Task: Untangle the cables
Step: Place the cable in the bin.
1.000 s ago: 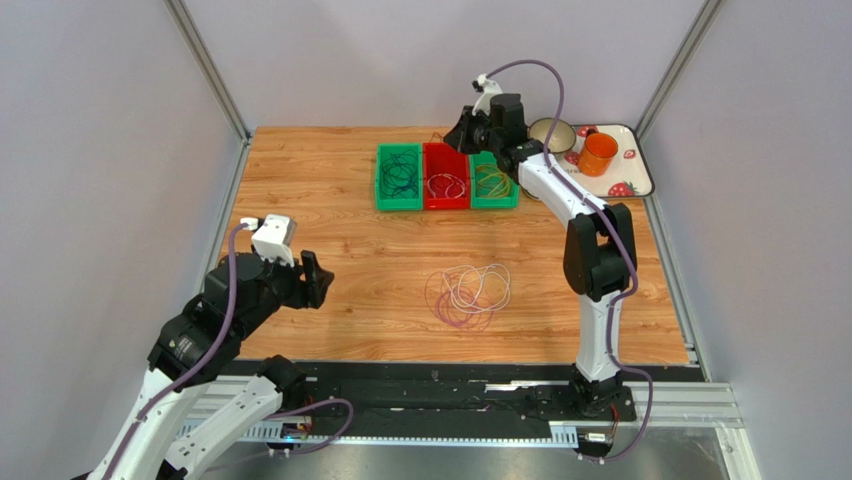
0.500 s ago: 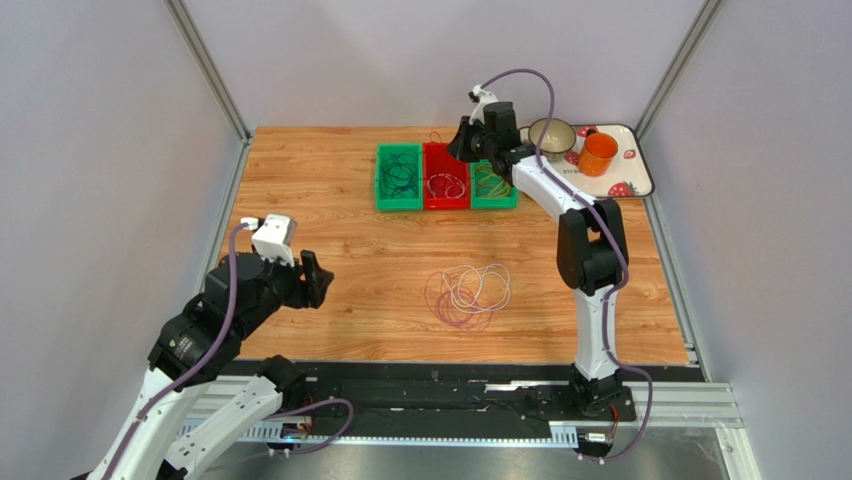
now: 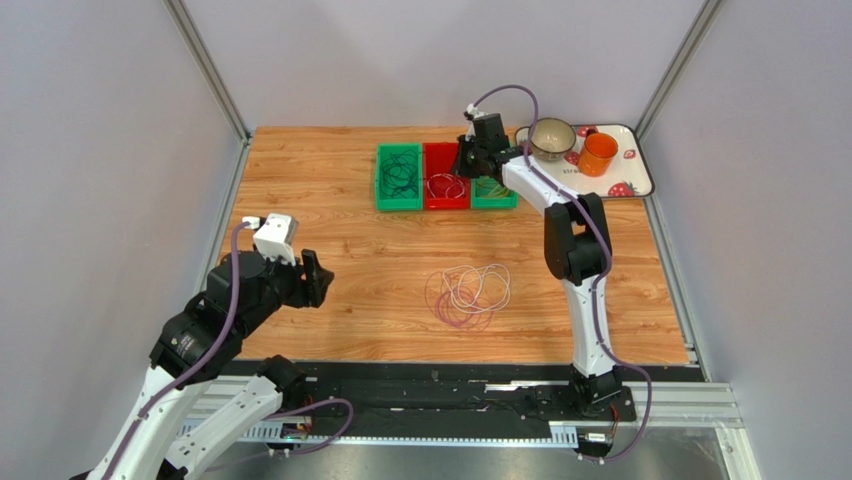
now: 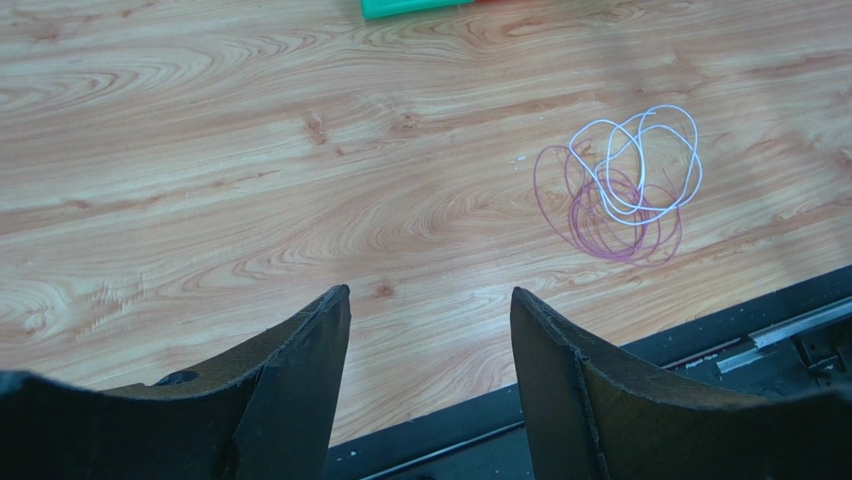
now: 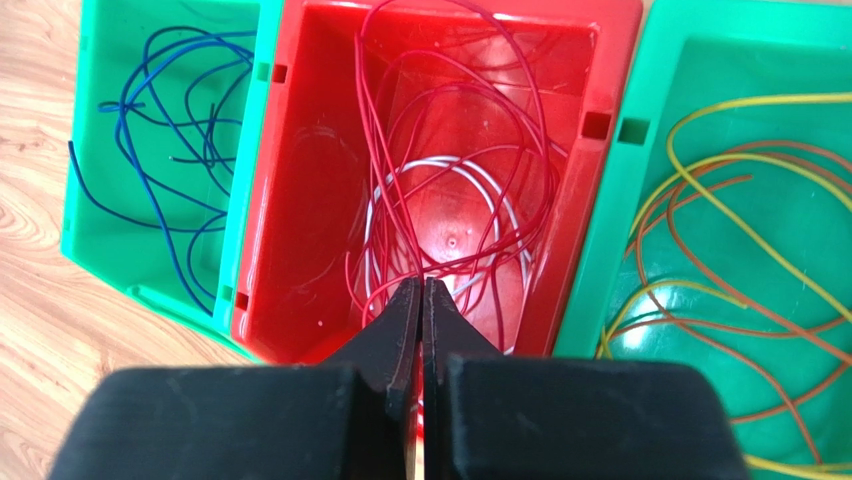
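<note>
Lowered from higher up, right gripper (image 5: pixel 420 287) hovers over the red bin (image 5: pixel 600 55), jaws pressed together where red cables (image 5: pixel 395 215) converge, grip uncertain; left gripper (image 4: pixel 430 310) waits spread apart, well nearward; purple-white tangle (image 4: pixel 620 190), nearward too, remains unsorted.

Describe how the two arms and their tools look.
Both arms match: the left arm and right arm have white links, black joints and a purple-grey hose along each. The left tool and right tool have matte black, tapering wedge fingers.
</note>
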`<state>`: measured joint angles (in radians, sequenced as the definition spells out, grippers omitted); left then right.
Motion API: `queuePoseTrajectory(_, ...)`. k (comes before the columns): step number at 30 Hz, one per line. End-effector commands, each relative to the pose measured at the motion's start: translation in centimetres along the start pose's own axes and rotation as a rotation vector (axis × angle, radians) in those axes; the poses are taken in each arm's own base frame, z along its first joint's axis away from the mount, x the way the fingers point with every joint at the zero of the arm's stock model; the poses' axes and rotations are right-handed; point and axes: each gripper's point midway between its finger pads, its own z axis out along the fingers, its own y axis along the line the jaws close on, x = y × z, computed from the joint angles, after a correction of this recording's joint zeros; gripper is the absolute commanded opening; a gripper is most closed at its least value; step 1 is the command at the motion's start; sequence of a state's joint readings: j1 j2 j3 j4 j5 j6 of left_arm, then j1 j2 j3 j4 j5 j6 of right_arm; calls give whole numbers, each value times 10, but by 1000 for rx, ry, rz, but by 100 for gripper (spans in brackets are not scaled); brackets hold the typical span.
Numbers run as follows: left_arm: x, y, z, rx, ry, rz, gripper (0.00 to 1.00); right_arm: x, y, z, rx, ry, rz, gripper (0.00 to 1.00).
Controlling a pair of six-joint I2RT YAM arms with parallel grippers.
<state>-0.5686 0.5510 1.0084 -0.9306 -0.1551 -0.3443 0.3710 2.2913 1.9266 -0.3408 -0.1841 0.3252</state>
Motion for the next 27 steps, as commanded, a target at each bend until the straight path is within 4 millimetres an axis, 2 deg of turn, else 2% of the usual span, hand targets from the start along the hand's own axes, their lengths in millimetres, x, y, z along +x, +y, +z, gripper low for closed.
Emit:
queuePoseTrajectory(1, -6, -2, 2, 12, -22, 15, 68, -7, 17, -2, -4, -7, -8, 0)
queuePoseTrajectory(9, -6, -2, 2, 11, -23, 15, 68, 7, 15, 6, 18, 34, -6, 0)
queuePoseTrajectory(14, -8, -1, 0, 8, -33, 11, 68, -6, 17, -1, 35, 7, -13, 1)
queuePoseTrajectory(15, -7, -1, 0, 9, -33, 12, 68, -7, 17, -3, 37, 11, -15, 6)
queuePoseTrajectory(18, -7, -1, 1, 6, -27, 13, 68, -20, 25, -14, 29, -14, -21, 17)
queuePoseTrajectory(22, -7, 0, 1, 3, -29, 11, 68, -40, 35, -36, 24, -69, -48, 19)
queuePoseTrajectory(23, -7, 0, 1, 1, -28, 11, 68, -49, 41, -46, 16, -92, -55, 21)
queuePoseTrajectory(24, -7, 0, 1, 0, -29, 10, 68, -54, 42, -52, 21, -104, -58, 27)
queuePoseTrajectory(27, -7, 0, 0, -1, -31, 10, 68, -70, 49, -73, 26, -141, -71, 36)
